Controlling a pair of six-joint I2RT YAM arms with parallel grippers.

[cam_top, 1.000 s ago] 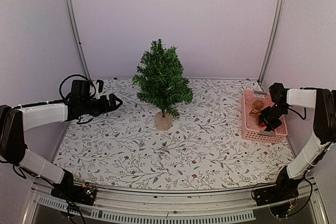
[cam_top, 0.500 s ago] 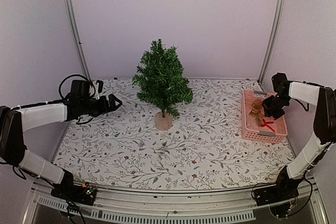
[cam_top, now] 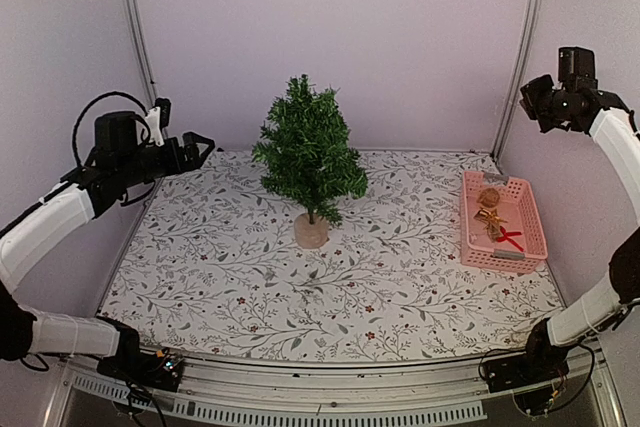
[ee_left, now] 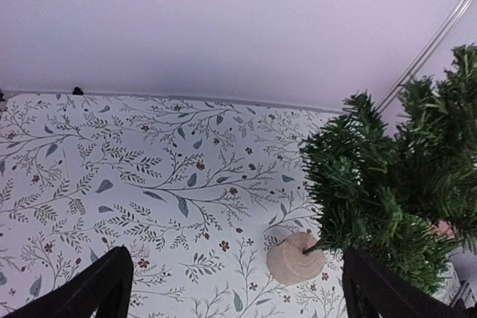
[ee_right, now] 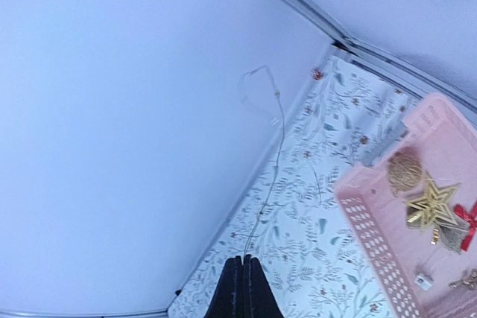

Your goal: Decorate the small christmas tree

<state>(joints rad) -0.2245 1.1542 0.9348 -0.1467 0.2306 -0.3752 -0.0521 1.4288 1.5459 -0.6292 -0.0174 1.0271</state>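
The small christmas tree (cam_top: 308, 152) stands upright at the middle back of the table on its round wooden base (cam_top: 311, 230). In the left wrist view the tree (ee_left: 402, 184) fills the right side. My left gripper (cam_top: 200, 147) hovers open and empty to the tree's left (ee_left: 235, 288). My right gripper (cam_top: 540, 102) is raised high at the back right. In the right wrist view it (ee_right: 244, 260) is shut on a thin light-string wire (ee_right: 277, 147) that runs away from its tips. The wire is too fine to show in the top view.
A pink basket (cam_top: 470, 237) sits at the table's right edge, below the right gripper. It (ee_right: 373, 236) holds a gold star (ee_right: 431, 205), a gold ball (ee_right: 405, 170) and a red bow (ee_right: 468, 221). Walls and metal frame posts stand behind both arms.
My right gripper has shut and risen from the basket to high at the back right, drawing the wire up. The left arm has lifted and swung back to the left.
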